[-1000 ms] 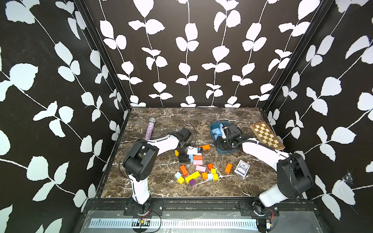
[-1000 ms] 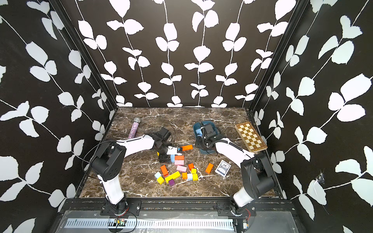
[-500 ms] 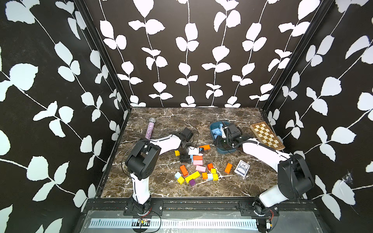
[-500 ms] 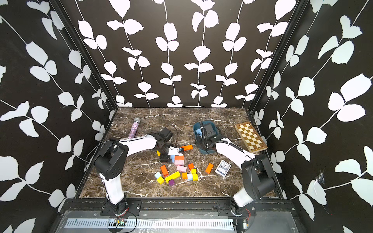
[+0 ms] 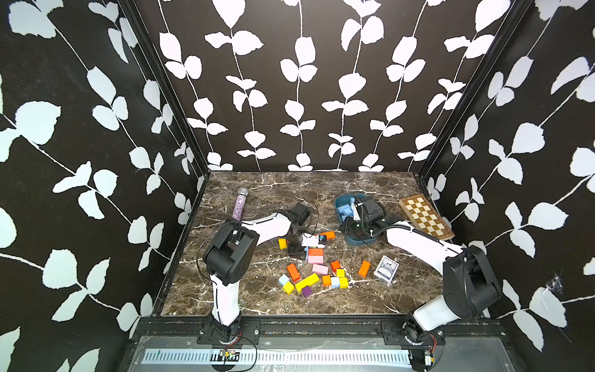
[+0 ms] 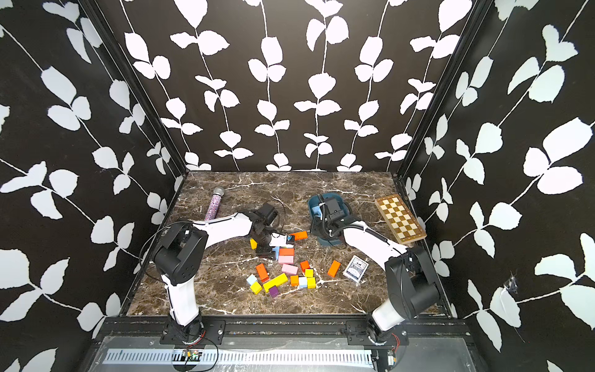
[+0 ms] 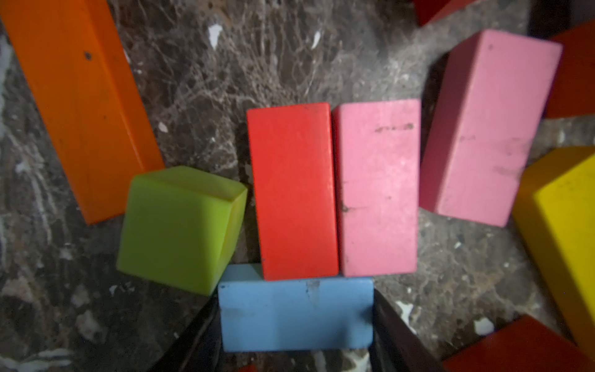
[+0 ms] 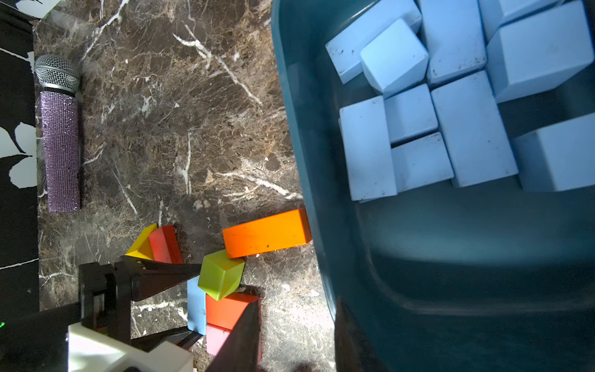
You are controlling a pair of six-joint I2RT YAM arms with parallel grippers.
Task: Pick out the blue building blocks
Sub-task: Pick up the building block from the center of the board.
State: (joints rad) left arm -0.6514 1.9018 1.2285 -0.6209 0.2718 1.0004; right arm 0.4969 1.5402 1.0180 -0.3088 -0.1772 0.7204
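Observation:
A sky-blue building block (image 7: 296,314) lies flat on the marble, butted against a red block (image 7: 293,190) and a pink block (image 7: 378,186). My left gripper (image 7: 294,322) is shut on it, one finger pressed on each short end. In a top view the left gripper (image 5: 297,249) is low at the far edge of the block pile. Two more blue cubes (image 5: 283,279) (image 5: 335,282) sit in the near cluster. Several blue blocks (image 8: 450,128) fill the teal tray (image 8: 309,161). My right gripper (image 8: 296,341) hangs open and empty over the tray's left rim.
A lime-green cube (image 7: 180,225) touches the held block's corner, with a long orange bar (image 7: 80,106) beside it. Orange, yellow, pink and purple blocks are scattered nearer the front. A glitter microphone (image 5: 240,206), a chessboard (image 5: 425,219) and a card deck (image 5: 386,268) lie around them.
The left gripper's fingers have come together onto the blue block's ends, and that arm has shifted slightly. The right arm has stayed where it was.

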